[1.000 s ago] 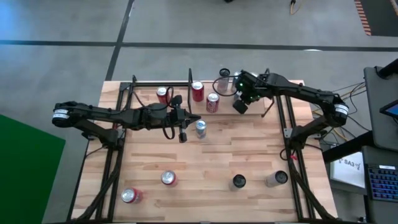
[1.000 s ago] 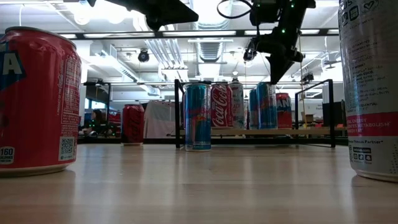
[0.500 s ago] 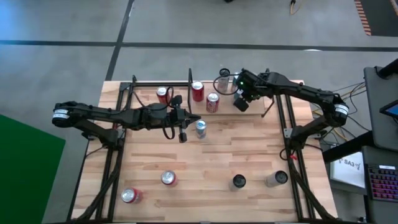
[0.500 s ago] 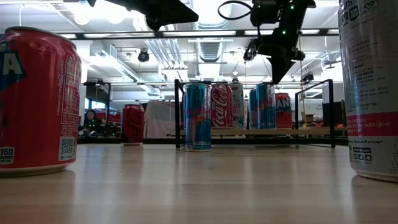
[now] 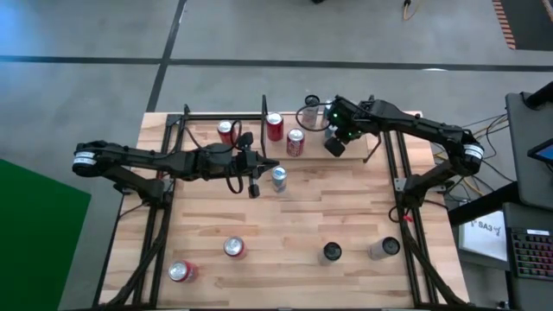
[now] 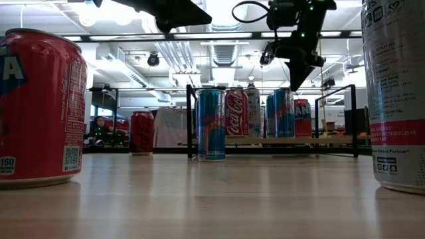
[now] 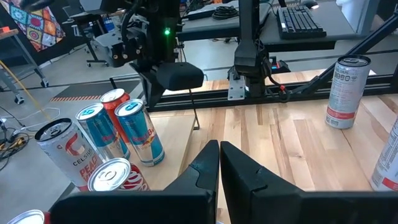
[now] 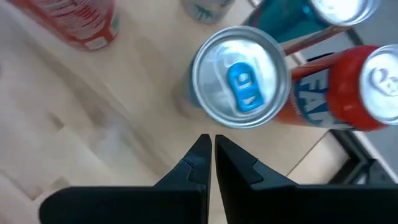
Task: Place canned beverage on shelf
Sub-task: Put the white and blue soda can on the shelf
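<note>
On the left of the light plank desk (image 5: 285,233) we saw the left hand (image 5: 254,191) stretched in from its dark arm, its two fingers pressed together and holding nothing. It hung just beside a blue-and-silver can (image 5: 279,178) standing upright on the bare desk, apart from it. Behind that hand a red can (image 5: 226,131) stood near the desk's far edge, by the black frame rails.

Nearer the front edge on the left, a red can with a silver top (image 5: 181,272) and another silver-topped can (image 5: 234,248) stood well apart from the rest.

Moving toward the middle, we found the small light-wood shelf with thin black posts and rails (image 6: 292,140) at the far side of the desk. In the low view it carried a row of upright cans: a red cola can (image 6: 236,112), a blue can (image 6: 284,113) and others close beside them. From above, a red can (image 5: 275,127) and a red-and-silver can (image 5: 295,142) showed there.

Over the shelf's right part the right hand (image 5: 334,145) hovered with its fingers closed and empty, tips pointing down above a blue-tabbed silver can top (image 8: 240,77), clear of it.

At the front right stood a dark-topped can (image 5: 332,252) and a tall pale can (image 5: 383,249).
</note>
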Robot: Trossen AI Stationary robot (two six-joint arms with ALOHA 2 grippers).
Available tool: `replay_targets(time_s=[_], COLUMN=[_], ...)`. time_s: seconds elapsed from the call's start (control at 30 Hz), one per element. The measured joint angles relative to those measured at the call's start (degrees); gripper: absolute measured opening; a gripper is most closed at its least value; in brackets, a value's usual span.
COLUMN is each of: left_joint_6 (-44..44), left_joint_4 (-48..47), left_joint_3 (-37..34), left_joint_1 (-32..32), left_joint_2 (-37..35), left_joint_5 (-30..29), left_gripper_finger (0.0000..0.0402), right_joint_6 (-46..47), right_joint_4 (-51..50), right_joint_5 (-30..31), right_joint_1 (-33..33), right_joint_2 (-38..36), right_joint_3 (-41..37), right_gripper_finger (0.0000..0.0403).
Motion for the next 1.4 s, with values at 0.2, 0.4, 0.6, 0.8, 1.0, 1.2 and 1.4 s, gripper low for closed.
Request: replay_targets(time_s=[0.2, 0.4, 0.6, 0.8, 1.0, 1.2, 1.4], left_joint_6=[0.0, -0.1, -0.1, -0.1, -0.1, -0.1, -0.1], left_joint_4=[0.0, 0.0, 0.0, 0.0, 0.1, 0.1, 0.1], left_joint_3=[0.0, 0.0, 0.0, 0.0, 0.0, 0.0, 0.0], left_joint_1=[0.0, 0.0, 0.0, 0.0, 0.0, 0.0, 0.0], left_joint_2=[0.0, 0.0, 0.0, 0.0, 0.0, 0.0, 0.0], left_joint_5=[0.0, 0.0, 0.0, 0.0, 0.0, 0.0, 0.0], left_gripper_finger=[0.0000, 0.0000, 0.0000, 0.0000, 0.0000, 0.0000, 0.0000], right_joint_6=[-1.4, -2.3, -2.5, -2.1, -1.9, -2.1, -3.2], right_joint_4=[1.7, 2.4, 2.1, 3.5, 8.0, 8.2, 8.0], right_joint_5=[2.1, 4.6, 4.4, -6.3, -5.9, -2.8, -1.5], right_joint_1=[0.0, -0.6, -1.0, -1.0, -0.9, -1.0, -1.2], right_joint_2=[0.0, 0.0, 0.0, -0.2, 0.7, 1.5, 1.7], right_joint_3=[0.0, 0.0, 0.0, 0.1, -0.6, -0.6, -0.6], right_gripper_finger=[0.0012, 0.0012, 0.0012, 0.0012, 0.0012, 0.0012, 0.0012])
